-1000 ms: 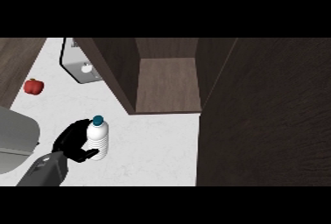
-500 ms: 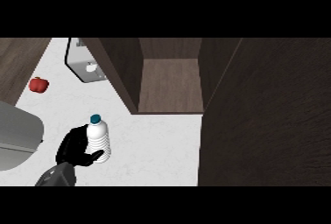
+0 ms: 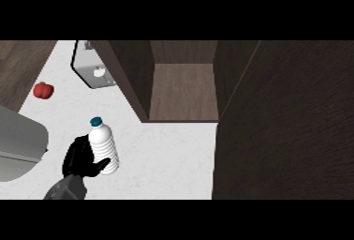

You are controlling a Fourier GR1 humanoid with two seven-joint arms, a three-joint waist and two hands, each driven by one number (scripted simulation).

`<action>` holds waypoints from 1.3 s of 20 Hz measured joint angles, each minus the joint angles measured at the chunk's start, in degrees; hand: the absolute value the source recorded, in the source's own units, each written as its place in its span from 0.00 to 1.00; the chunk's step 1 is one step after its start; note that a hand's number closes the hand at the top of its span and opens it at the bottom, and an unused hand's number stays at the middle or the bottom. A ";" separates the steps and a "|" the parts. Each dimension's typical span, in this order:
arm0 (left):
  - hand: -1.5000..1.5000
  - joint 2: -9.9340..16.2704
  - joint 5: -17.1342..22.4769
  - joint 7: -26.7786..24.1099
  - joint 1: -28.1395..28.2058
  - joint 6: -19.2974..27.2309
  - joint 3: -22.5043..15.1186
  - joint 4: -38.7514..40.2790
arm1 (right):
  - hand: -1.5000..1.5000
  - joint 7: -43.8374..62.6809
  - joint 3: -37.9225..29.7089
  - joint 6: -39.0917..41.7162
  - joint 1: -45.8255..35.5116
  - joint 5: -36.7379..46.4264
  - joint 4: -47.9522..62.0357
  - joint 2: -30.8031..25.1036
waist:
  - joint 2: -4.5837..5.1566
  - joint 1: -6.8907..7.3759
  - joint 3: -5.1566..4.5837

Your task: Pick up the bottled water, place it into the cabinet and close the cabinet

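Observation:
A white water bottle (image 3: pixel 104 149) with a blue cap stands nearly upright over the white counter (image 3: pixel 173 150), its cap leaning slightly to the left. My left hand (image 3: pixel 78 161) is shut on it, with fingers curled round its lower half from the left. The dark wood cabinet (image 3: pixel 183 93) is open ahead and to the right of the bottle, and its shelf is bare. Its door (image 3: pixel 283 122) stands swung out at the right. My right hand does not show.
A red pepper (image 3: pixel 43 90) lies on the counter at the far left. A grey and white appliance (image 3: pixel 93 70) stands behind it beside the cabinet's left wall. A large grey rounded object (image 3: pixel 19 145) fills the left edge near my hand.
The bottle has come up a little in my left hand, and its cap has tipped slightly left. The forearm has slid lower in the view.

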 measured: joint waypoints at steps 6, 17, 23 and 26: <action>1.00 -4.16 4.24 7.04 5.45 2.26 -4.14 -14.42 | 0.00 0.43 0.88 -0.65 -0.22 0.39 -0.30 -0.08 | -0.10 0.21 0.04; 1.00 -6.66 11.03 18.07 10.35 17.81 -19.82 -40.38 | 0.00 0.27 2.41 -1.63 -1.11 0.42 1.15 0.45 | -0.04 0.01 0.03; 1.00 -6.82 11.15 20.61 7.19 30.24 -28.30 -47.02 | 0.00 0.71 3.23 -2.01 -1.65 -0.01 1.18 0.18 | 0.04 -0.27 0.00; 1.00 -6.85 10.88 22.33 3.50 36.45 -31.39 -48.09 | 0.00 0.52 3.03 -1.83 -1.52 -0.50 1.17 -0.39 | 0.07 -0.42 0.01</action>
